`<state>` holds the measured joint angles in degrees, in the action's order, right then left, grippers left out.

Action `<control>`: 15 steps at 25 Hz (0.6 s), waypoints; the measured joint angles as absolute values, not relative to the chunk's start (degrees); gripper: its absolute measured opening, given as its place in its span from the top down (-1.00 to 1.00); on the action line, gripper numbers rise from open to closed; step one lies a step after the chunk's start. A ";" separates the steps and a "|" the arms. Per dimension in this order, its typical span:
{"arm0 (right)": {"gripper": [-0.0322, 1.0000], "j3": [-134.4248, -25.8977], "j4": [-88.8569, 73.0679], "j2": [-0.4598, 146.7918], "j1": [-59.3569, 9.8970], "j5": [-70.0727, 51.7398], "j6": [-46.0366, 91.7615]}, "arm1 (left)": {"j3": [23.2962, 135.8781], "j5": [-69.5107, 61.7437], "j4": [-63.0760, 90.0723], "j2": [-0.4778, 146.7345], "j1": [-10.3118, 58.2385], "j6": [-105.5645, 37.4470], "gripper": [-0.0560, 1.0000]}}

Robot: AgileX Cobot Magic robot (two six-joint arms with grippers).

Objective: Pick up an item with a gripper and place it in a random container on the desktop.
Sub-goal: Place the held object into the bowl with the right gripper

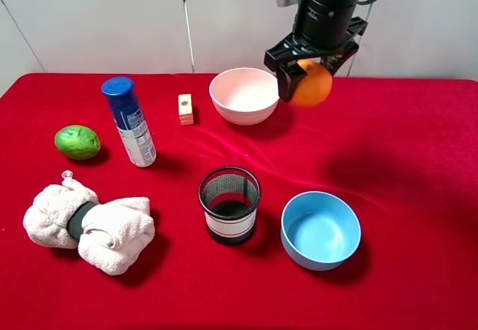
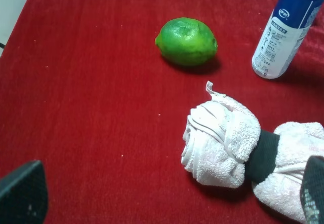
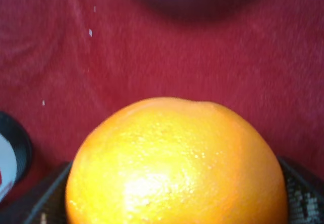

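1. Exterior high view: right gripper [image 1: 308,76] has its jaws clamped on the round glossy orange citrus fruit [image 1: 314,85]. It holds the fruit clear above the red velvety cloth table [image 1: 403,143].
2. Fruit hangs just beside the pale pink-white round bowl [image 1: 243,110], not over it.
3. Judgement: the height is there to clear the bowl's rim.
4. Right arm comes down steeply, claw pointing downward.
5. Left gripper [image 2: 167,196] sits well above the table near the rolled white towel [image 2: 223,138], jaws wide apart, empty.
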<state>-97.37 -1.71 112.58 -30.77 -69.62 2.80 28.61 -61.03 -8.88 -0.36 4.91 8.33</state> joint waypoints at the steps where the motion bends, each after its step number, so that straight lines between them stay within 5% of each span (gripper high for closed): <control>1: -0.13 -98.10 -1.71 113.24 -30.77 -69.62 2.80 | 28.61 -61.03 -8.88 -0.36 4.91 8.33 -0.99; 15: -0.13 -107.51 -4.18 120.61 -30.77 -69.39 2.73 | 28.61 -61.03 -8.88 -0.36 4.91 8.33 -0.99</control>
<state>-107.51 -4.18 120.61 -30.77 -69.39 2.73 28.61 -61.03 -8.88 -0.36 4.91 8.33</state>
